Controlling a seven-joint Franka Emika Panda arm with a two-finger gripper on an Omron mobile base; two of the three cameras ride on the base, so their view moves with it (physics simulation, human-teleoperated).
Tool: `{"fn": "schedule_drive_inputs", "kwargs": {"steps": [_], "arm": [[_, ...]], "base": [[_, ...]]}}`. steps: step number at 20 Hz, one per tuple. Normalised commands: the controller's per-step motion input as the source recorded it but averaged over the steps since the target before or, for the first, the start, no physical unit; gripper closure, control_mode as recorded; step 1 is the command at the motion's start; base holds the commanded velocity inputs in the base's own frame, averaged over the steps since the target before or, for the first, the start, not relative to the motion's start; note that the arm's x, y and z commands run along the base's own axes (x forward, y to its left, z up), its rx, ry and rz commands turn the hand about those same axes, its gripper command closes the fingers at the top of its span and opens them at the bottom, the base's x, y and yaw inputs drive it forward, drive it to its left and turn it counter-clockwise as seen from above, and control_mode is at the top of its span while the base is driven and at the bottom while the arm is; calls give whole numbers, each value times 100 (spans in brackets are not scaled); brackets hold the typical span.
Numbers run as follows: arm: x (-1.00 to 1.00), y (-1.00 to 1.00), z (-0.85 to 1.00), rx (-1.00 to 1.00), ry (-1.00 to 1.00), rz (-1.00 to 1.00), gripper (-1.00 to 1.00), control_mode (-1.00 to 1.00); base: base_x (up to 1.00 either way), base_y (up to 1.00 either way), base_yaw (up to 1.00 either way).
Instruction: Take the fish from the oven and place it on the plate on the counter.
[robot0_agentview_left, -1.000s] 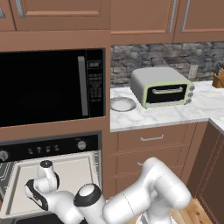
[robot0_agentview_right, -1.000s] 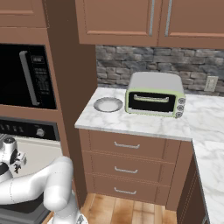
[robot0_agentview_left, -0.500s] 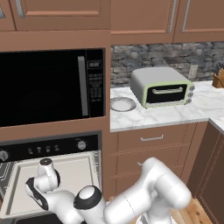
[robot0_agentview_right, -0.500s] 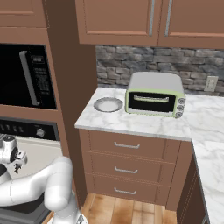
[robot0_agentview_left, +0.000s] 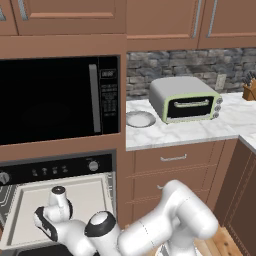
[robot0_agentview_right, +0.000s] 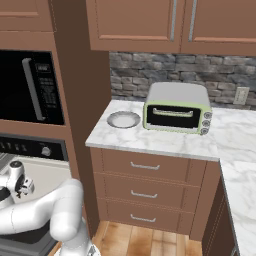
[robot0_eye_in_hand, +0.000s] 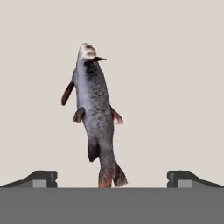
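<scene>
A pale tray (robot0_agentview_left: 30, 212) spans the open oven (robot0_agentview_left: 55, 167) low at left, bare around the arm's wrist. In the hand view the fish (robot0_eye_in_hand: 94, 113) lies on that tray, lengthwise between the 2 fingers (robot0_eye_in_hand: 41, 178), which stand wide apart and touch nothing, with free tray on both sides. To the right, the marble surface (robot0_agentview_right: 150, 140) carries the plate (robot0_agentview_right: 124, 119) just beside the toaster oven (robot0_agentview_right: 177, 107), near its left edge. Only the arm has shifted slightly since the earlier frames.

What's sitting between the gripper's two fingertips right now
The fish lies lengthwise on the pale tray, tail end nearest the open gripper and centred between its tips, untouched. The hand view shows this.
</scene>
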Motion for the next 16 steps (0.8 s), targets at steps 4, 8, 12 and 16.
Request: {"fn": "schedule_drive_inputs", "kwargs": {"steps": [4, 8, 12, 16], "arm": [[19, 5, -41, -3, 0, 0, -100, -100], [26, 1, -28, -5, 0, 0, -100, -100], [26, 0, -17, -6, 0, 0, -100, -100], [21, 0, -35, -6, 0, 0, -100, -100]], "base": [[0, 0, 0], [0, 0, 0], [0, 0, 0], [0, 0, 0]]}}
